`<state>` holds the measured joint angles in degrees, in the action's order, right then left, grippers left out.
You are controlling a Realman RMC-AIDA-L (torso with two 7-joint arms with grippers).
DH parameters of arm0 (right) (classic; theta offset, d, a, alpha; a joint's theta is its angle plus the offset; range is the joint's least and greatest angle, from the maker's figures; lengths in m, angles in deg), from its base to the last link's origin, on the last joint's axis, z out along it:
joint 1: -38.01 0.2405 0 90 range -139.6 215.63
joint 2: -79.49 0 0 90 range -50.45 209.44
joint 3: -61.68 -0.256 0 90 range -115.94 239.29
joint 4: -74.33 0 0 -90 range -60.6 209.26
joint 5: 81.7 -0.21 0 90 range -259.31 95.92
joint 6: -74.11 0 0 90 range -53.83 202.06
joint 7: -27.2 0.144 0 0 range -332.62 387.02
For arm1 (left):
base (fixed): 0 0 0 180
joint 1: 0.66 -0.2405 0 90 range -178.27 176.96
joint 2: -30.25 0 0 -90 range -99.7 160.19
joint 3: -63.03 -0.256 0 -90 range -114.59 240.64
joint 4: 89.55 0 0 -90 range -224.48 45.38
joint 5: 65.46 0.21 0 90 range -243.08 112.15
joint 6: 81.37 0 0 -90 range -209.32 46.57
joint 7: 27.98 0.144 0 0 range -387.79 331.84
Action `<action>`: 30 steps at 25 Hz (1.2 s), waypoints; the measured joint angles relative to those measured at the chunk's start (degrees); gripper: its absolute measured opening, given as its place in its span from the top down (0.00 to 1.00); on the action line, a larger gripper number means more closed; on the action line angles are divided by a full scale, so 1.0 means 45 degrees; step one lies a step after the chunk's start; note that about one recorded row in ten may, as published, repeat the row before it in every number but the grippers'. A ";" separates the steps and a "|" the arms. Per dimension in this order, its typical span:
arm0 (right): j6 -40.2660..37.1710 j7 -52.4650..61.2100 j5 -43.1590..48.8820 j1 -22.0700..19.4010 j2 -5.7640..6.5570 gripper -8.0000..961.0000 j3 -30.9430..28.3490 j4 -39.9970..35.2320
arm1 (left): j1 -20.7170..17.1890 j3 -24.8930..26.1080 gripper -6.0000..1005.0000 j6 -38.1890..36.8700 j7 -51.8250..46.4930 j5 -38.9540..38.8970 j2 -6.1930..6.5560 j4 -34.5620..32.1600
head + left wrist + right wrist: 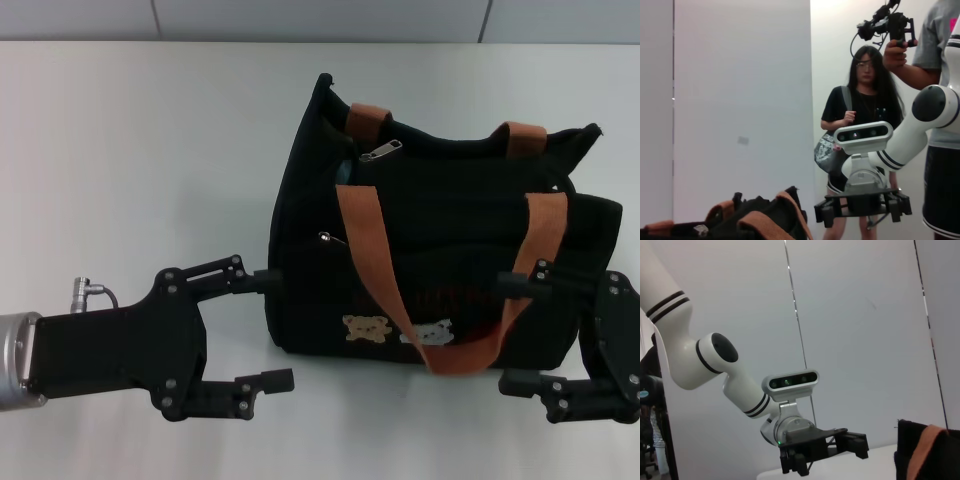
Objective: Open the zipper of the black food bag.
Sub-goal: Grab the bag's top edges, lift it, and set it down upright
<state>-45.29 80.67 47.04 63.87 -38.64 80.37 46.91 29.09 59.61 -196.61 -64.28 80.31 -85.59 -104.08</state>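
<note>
Bag: black food bag (430, 260) on the white bench (130, 170), toward the far edge; contents hidden.
Zipper: silver pull of the zipper (381, 151) near the bag's top, left end.
Labels: bear patches, red lettering unreadable.
Left gripper (268, 328): jaws wide, beside the bag's left end.
Right gripper (512, 334): jaws wide, at its right front corner.
Room: bare bench left.

Black food bag (440, 270) between two open grippers.
</note>
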 joint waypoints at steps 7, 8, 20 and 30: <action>0.0051 -0.0012 -0.0051 -0.0036 0.0001 0.13 0.0007 0.0004 | -0.0113 -0.0009 0.19 -0.0010 -0.0121 -0.0296 0.0000 -0.0008; 0.0052 -0.0014 -0.0050 -0.0044 0.0002 0.13 0.0006 0.0013 | -0.0113 -0.0008 0.20 -0.0011 -0.0126 -0.0300 0.0001 -0.0012; -0.0047 -0.0026 -0.0086 -0.0130 0.0002 0.13 -0.0112 0.0001 | -0.1050 0.0853 0.23 0.0379 -0.0114 -0.2294 -0.0098 -0.0268; -0.0183 -0.0023 -0.0101 -0.0432 0.0002 0.13 -0.0119 0.0029 | -0.0705 0.0713 0.27 0.2703 0.1440 -0.2686 -0.0680 0.1124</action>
<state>-46.12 80.56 46.58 61.92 -38.63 79.84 47.04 25.92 62.82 -184.45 -57.80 68.22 -88.65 -99.02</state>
